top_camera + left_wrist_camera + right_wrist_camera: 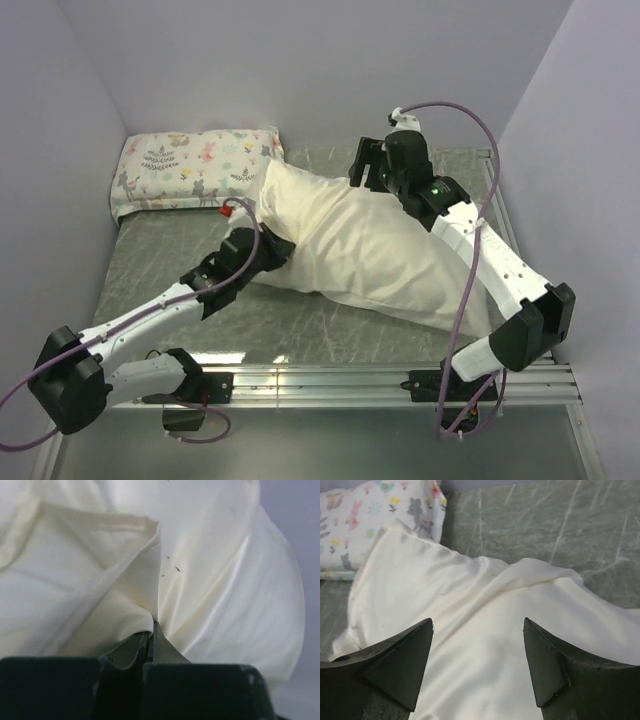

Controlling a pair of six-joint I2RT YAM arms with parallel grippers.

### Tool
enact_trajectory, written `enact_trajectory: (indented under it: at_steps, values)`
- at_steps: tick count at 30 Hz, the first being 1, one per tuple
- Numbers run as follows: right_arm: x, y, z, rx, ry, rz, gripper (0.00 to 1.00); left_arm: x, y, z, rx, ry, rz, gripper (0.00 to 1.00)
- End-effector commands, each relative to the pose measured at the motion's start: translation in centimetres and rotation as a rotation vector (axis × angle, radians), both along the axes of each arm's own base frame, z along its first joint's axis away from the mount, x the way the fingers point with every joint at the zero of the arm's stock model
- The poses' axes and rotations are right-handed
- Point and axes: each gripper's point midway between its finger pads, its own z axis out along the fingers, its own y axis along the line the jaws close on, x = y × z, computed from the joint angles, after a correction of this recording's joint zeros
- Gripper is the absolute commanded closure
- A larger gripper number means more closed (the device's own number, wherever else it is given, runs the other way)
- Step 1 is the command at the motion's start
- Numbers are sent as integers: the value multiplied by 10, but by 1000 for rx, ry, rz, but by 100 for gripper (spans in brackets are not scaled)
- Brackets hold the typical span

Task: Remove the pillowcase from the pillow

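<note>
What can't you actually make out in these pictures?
Top view: where the left fingers pinch the cover, hidden under the left arm.
Top view: the cover's near-right end, behind the right arm.
Left wrist view: fabric fills most of the frame; cover and pillow cannot be told apart.
Right wrist view: the cover's lower part, cut off by the bottom edge and right fingers.

Pale lilac walls [300, 60], grey-green marbled table [160, 240], aluminium rail [340, 382] along near edge, even light.

White-shelled, black-jointed left arm [150, 318] and right arm [495, 255] trail purple cables [468, 118]; a green light [437, 187] glows behind the right black claw [365, 170].
</note>
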Motion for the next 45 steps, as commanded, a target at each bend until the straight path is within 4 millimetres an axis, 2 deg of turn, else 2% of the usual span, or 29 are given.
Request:
enact_trajectory:
  at_steps: [1, 2, 3, 4, 5, 6, 7, 9, 10, 11, 12, 13, 14, 16, 17, 19, 20, 22, 24, 25, 26, 28, 29, 31, 32, 37, 38, 40, 45]
  values:
    - [-30, 17, 16, -6, -4, 78, 20, -33, -51, 15, -92, -9, -124, 100]
    - [-35, 21, 13, -12, -4, 82, 20, -37, -60, 14, -90, -2, -140, 98]
    - [-48, 35, 15, -6, -14, 122, 20, -50, -74, 16, -99, -2, -182, 96]
    - [-56, 38, -3, -19, 14, 130, 19, -53, -81, 22, -109, -11, -198, 89]
    - [-62, 43, -6, -10, 11, 142, 19, -57, -84, 21, -103, -5, -205, 84]
    - [-70, 46, -8, 1, 9, 156, 19, -63, -89, 22, -102, -2, -215, 68]
    - [-77, 44, -28, -2, 45, 156, 19, -63, -86, 25, -96, -6, -195, 58]
    - [-85, 42, -30, 32, 30, 163, 18, -68, -78, 34, -113, -18, -183, 45]
    - [-89, 37, -45, 23, 53, 156, 18, -69, -71, 35, -113, -23, -163, 35]
    - [-91, 36, -47, 27, 48, 155, 18, -71, -64, 50, -147, -54, -155, 30]
    - [-95, 34, -46, 36, 42, 162, 18, -74, -57, 47, -130, -44, -146, 27]
    - [-100, 33, -55, 34, 60, 169, 18, -76, -52, 51, -133, -54, -138, 23]
    - [-103, 34, -54, 46, 51, 179, 18, -78, -44, 60, -144, -72, -127, 21]
    - [-110, 35, -58, 39, 53, 183, 18, -81, -33, 60, -121, -66, -109, 19]
    - [-113, 35, -58, 31, 50, 180, 18, -82, -25, 67, -132, -84, -92, 18]
    - [-115, 36, -50, 14, 22, 163, 18, -86, -12, 60, -106, -67, -61, 18]
    - [-122, 41, -50, -1, 20, 178, 18, -84, 1, 64, -117, -78, -7, 18]
    - [-126, 48, -42, -14, 2, 183, 17, -86, 15, 53, -87, -57, 38, 18]
    - [-132, 58, -44, -48, -1, 190, 17, -86, 30, 55, -113, -65, 96, 17]
    - [-133, 63, -39, -46, -9, 191, 17, -86, 36, 50, -113, -56, 123, 17]
    - [-133, 68, -43, -70, -4, 192, 17, -88, 43, 43, -99, -42, 142, 17]
    - [-142, 87, -35, -78, -23, 222, 17, -87, 57, 31, -92, -24, 211, 16]
    - [-143, 94, -43, -113, -9, 224, 18, -88, 62, 29, -95, -25, 226, 16]
    - [-151, 111, -31, -122, -40, 235, 17, -87, 65, 22, -93, -23, 245, 16]
    - [-150, 117, -36, -144, -36, 235, 17, -87, 65, 20, -94, -18, 248, 18]
    - [-154, 147, -25, -146, -54, 252, 16, -86, 62, 6, -71, 6, 239, 28]
    - [-152, 150, -32, -169, -41, 250, 16, -87, 59, 5, -77, 10, 226, 30]
    - [-149, 156, -29, -173, -42, 248, 16, -84, 60, 5, -84, 5, 224, 32]
    - [-146, 166, -46, -210, -12, 259, 16, -76, 56, 9, -98, -5, 144, 36]
